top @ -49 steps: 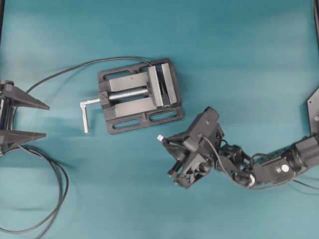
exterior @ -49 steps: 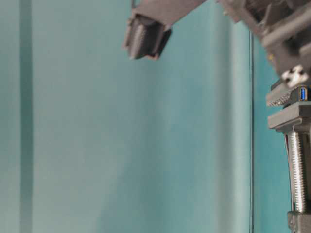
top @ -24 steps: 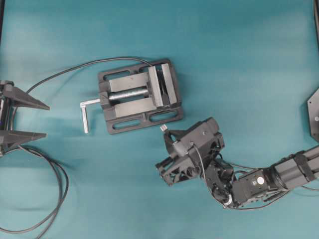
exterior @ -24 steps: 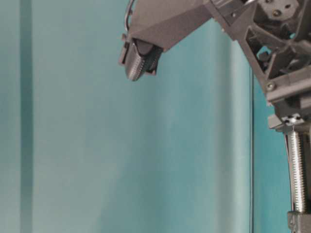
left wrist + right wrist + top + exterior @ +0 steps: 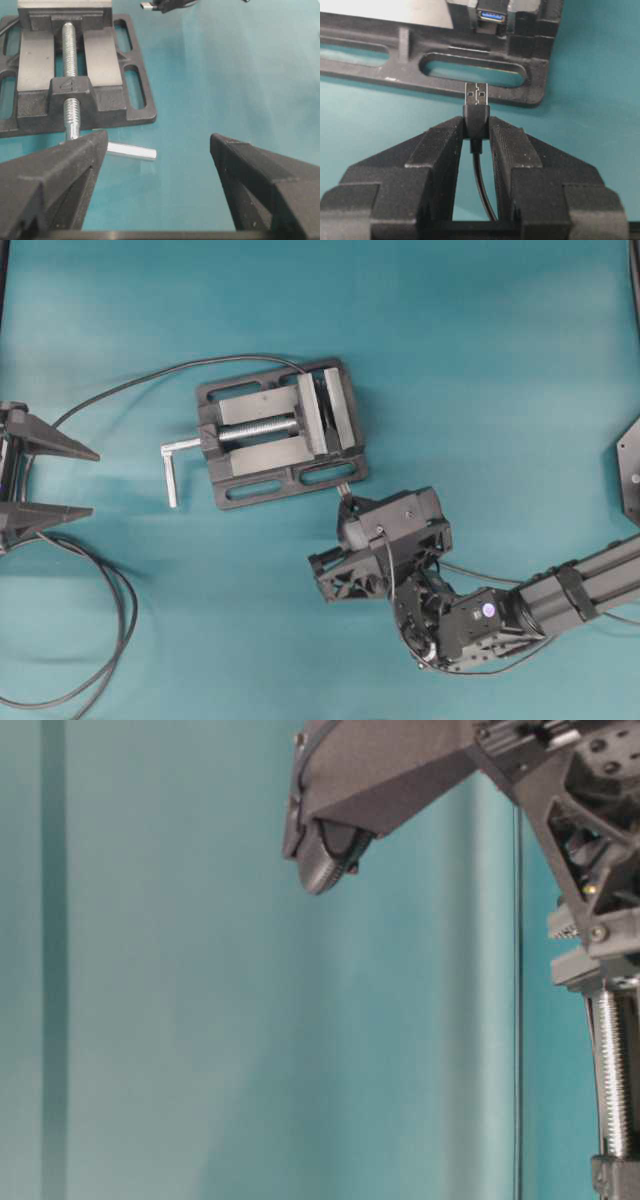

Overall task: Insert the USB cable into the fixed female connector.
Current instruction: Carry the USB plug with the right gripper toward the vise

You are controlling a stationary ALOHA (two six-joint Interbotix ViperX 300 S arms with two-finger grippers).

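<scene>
Left gripper rests wide open and empty, well left of the vise. Right gripper, just below the vise, pinches the USB cable, plug aimed toward the female connector, apparently lining up for insertion.

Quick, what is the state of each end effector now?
Left end effector: open, holding nothing.
Right end effector: closed on the USB plug.

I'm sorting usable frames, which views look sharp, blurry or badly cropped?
Right wrist view: plug and socket sharp. Left wrist view: vise clear, near tool soft. Table-level view: cramped, right tool's finger looms, background featureless. Overhead view: even light, mild shadows.
</scene>
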